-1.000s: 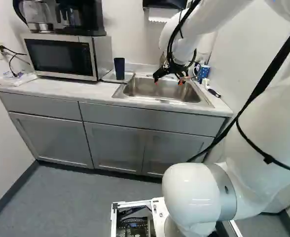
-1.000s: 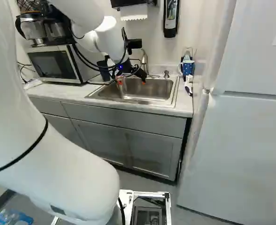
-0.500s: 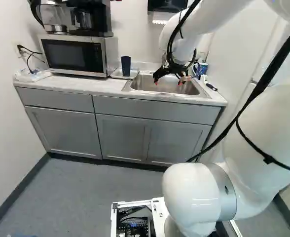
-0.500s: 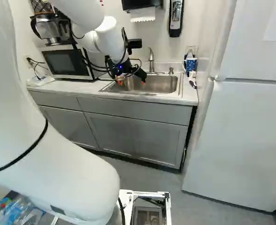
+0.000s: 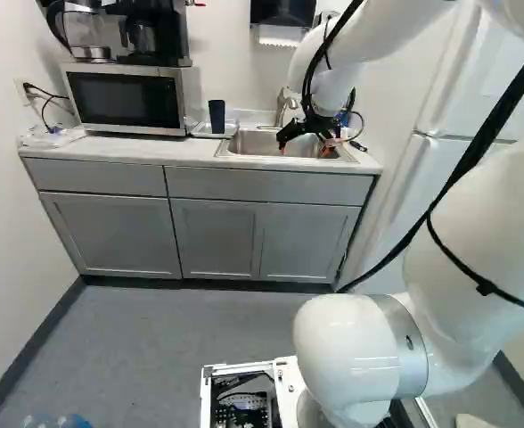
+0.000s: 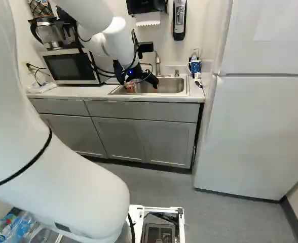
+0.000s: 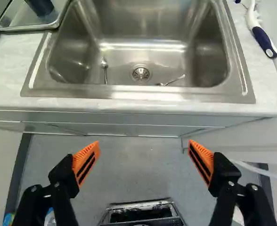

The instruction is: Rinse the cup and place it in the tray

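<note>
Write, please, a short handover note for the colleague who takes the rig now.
End effector: open, nothing between its fingers, sink ahead of it.
Dark cup: stands in the tray beside the sink. Blue mug: at the sink's other side.
Done: dark cup is in the tray. Rinsing: cannot be told.
Left: if it is rinsed, probably only backing the arm away.

The cup point(image 5: 216, 116) is a dark, plain, handleless tumbler, slightly wider at its mouth than at its base. It stands upright in the tray point(image 7: 26, 28); its inside is hidden. The tray is shallow silvery metal with a raised rim, lying flat on the tabletop point(image 7: 9, 59) between the microwave point(image 5: 124, 98) and the sink point(image 7: 143, 92), just beside the sink's edge.
</note>
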`<state>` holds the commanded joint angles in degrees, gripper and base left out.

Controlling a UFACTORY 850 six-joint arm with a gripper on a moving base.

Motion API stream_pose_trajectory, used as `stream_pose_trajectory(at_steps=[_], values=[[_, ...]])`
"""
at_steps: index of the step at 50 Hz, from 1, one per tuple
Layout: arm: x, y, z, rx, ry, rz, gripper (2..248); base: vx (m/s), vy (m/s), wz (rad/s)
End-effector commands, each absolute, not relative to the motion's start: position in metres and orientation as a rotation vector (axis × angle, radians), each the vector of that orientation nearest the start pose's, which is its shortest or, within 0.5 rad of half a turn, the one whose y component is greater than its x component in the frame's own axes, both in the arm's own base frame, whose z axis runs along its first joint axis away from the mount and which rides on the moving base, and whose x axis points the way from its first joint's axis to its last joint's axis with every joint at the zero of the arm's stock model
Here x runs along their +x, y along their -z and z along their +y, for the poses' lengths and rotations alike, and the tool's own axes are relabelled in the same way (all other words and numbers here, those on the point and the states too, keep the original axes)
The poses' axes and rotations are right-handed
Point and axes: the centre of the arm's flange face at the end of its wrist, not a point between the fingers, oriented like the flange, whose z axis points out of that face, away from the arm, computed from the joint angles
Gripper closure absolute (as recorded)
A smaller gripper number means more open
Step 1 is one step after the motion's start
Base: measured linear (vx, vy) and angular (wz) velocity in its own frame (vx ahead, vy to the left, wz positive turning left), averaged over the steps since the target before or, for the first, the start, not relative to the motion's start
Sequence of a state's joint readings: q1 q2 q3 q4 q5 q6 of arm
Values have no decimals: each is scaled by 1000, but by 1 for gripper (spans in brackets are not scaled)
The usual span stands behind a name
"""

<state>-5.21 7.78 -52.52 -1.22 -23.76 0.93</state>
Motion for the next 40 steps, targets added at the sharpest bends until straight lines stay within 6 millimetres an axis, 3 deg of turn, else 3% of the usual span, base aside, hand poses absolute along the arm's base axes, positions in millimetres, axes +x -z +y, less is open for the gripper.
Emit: stream_pose_trajectory(at_steps=[24, 40], values=[[443, -597, -41, -3016, 995, 137, 3, -168, 16, -164], [443, -597, -41, -3016, 995, 137, 3, -63, -3, -6]])
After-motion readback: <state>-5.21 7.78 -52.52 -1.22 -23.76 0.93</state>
